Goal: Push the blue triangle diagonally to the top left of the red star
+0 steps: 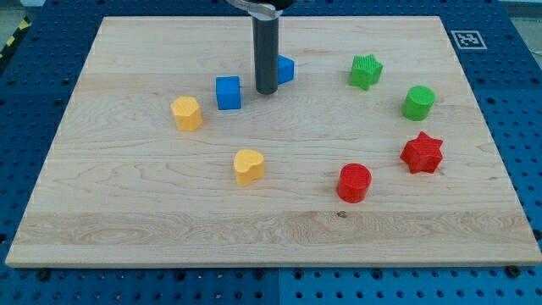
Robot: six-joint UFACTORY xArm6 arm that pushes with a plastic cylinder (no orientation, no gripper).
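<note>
- Camera view shows a pale wooden surface (169, 212) lying on a blue pegboard bench (517, 102), with eight small coloured blocks spread over it.
- No claw exists on this arm, so nothing can be said of one opening or closing; the arm ends in a dark rod, and my tip (267, 91) rests on the surface near the view's top centre.
- Just behind the rod, on its right side in the view, sits the blue triangle (286, 69), partly hidden by the rod and touching it or very nearly so.
- A blue cube (228, 92) stands just to the left of my tip.
- Further left is a yellow block (186, 113) with faceted sides, and a yellow heart (249, 166) lies below the centre.
- At the view's right, the red star (422, 152) sits well apart from the blue triangle, with a red cylinder (354, 182) to its lower left.
- Above the red star stand a green cylinder (417, 102) and a green star (366, 71).
- A black-and-white marker tag (467, 38) lies off the surface's top right corner.
</note>
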